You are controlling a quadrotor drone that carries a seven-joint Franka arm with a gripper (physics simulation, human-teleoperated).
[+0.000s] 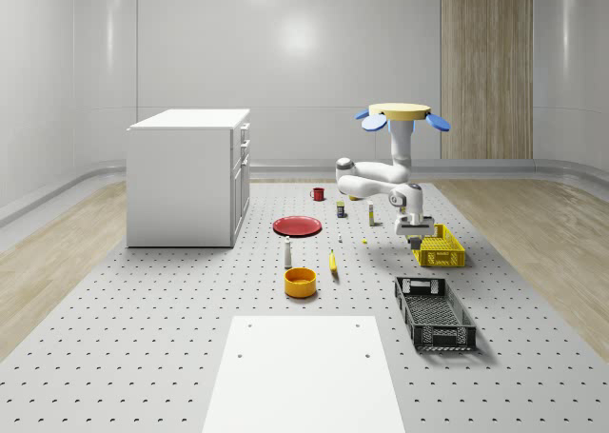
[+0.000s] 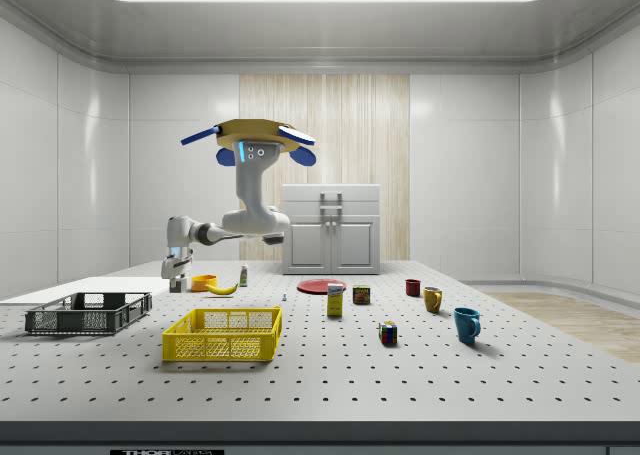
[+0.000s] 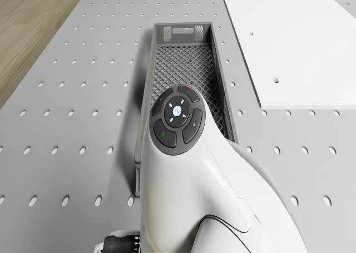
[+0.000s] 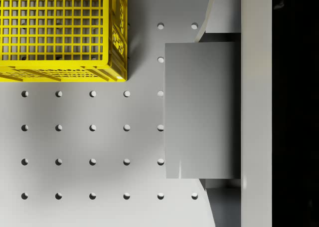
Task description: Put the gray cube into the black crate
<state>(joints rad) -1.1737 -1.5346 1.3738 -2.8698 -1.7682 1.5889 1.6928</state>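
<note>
Carrying the gray cube (image 4: 199, 110) pinched between my fingers (image 4: 212, 17), I hang above the perforated table (image 1: 143, 328), with the drone (image 1: 398, 113) hovering above me, near the yellow crate (image 1: 440, 248). In the whole-scene view my gripper (image 1: 412, 229) sits just over that yellow crate's near-left corner, and the wrist view has the same crate (image 4: 60, 32) beside the cube, not under it. The black crate (image 1: 434, 311) lies nearer the camera, a little apart, and the drone view has its mesh floor (image 3: 186, 64) just ahead of my arm. To do this well I judge I should hold the grip firm, move until the black mesh lies squarely beneath the cube, descend between the walls, and only then let go.
</note>
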